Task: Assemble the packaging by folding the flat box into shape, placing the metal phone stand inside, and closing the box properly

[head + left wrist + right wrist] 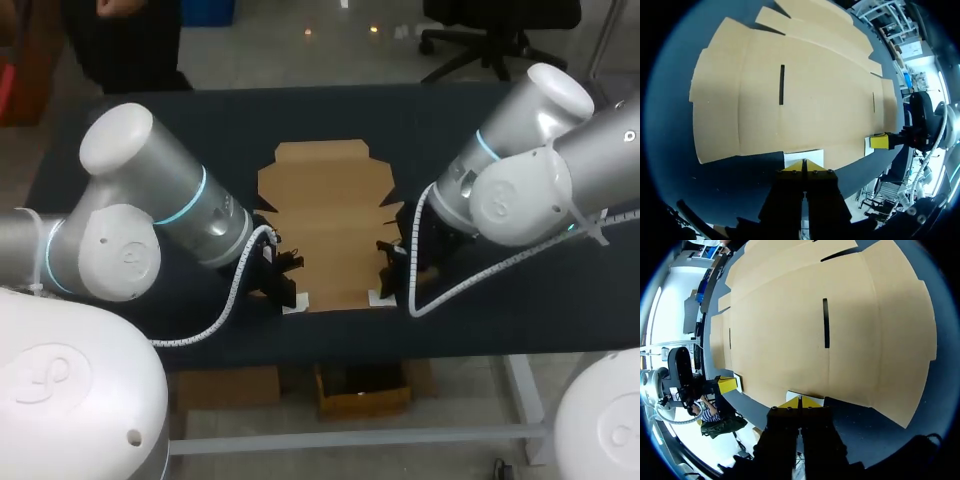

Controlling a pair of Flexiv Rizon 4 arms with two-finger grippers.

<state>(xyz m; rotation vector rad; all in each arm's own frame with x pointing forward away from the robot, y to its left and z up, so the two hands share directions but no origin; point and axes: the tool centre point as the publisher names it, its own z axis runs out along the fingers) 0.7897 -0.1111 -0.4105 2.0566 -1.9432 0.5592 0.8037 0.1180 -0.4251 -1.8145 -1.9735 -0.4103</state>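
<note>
The flat brown cardboard box [330, 225] lies unfolded in the middle of the dark table, with two narrow slots [782, 85] cut in it. My left gripper [289, 293] is at the box's near left corner, its yellow tips [804, 167] pressed together, shut, over a small white patch [804, 156]. At the near right corner my right gripper [386, 288] is shut the same way, its tips [800, 402] at the cardboard's edge. Each wrist view shows the other arm's yellow fingertip [880, 141] [726, 385] across the box. No metal phone stand is in view.
The dark table top [230, 130] stretches bare round the box on the far, left and right sides. Small white patches [297, 304] [380, 297] lie at the box's two near corners. The table's front edge [330, 355] runs close behind both grippers.
</note>
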